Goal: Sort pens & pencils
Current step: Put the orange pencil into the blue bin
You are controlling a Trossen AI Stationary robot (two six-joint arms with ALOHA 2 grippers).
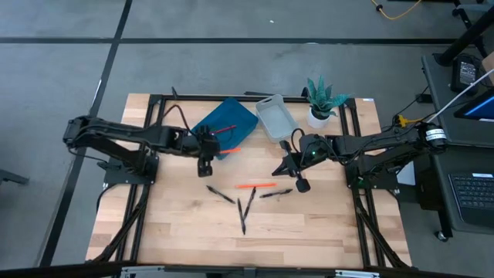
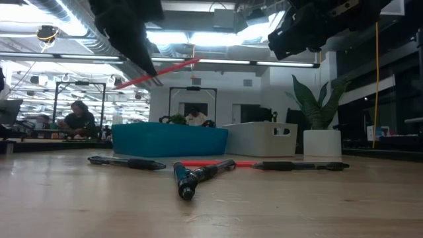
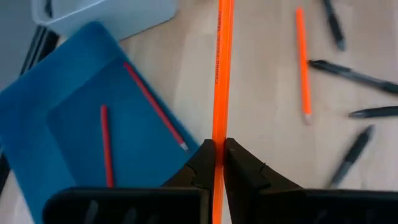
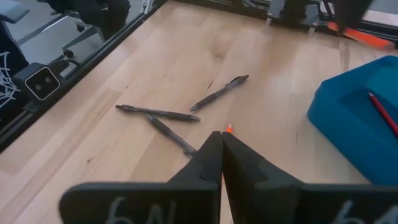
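- on the pale wooden table [image 1: 162, 232], nearest the front edge, four black pens [image 1: 244, 212] lie scattered in a loose fan, thin and glossy, two of them crossing at their tips.
- just behind the pens, toward the blue tray [image 1: 231, 117], one orange pencil on the table [image 1: 255, 186] lies flat, a slim bright stick running crosswise.
- the left gripper [image 3: 219, 163] hangs raised off the wood beside the blue tray's front edge, its arm stretched in from the table's left side.
- its dark fingers [image 3: 201, 167] are clenched on a long orange pencil [image 3: 221, 74], gripping it partway along the shaft so the stick juts out past the tips; in the low view it slopes upward in the air.
- the right gripper [image 4: 221, 146] hovers above the wood behind the pens, to the right of the blue tray, its arm reaching in from the right; the fingers are pressed together with nothing between them.
- the blue tray is shallow and rectangular with smooth walls; two red pencils [image 3: 152, 106] lie inside it, well apart.
- touching the blue tray's far corner stands a grey bin [image 1: 274, 117], matte, with rounded corners.
- beyond the bin, farther from the blue tray, a potted plant [image 1: 323, 99] with spiky green leaves sits in a white pot.
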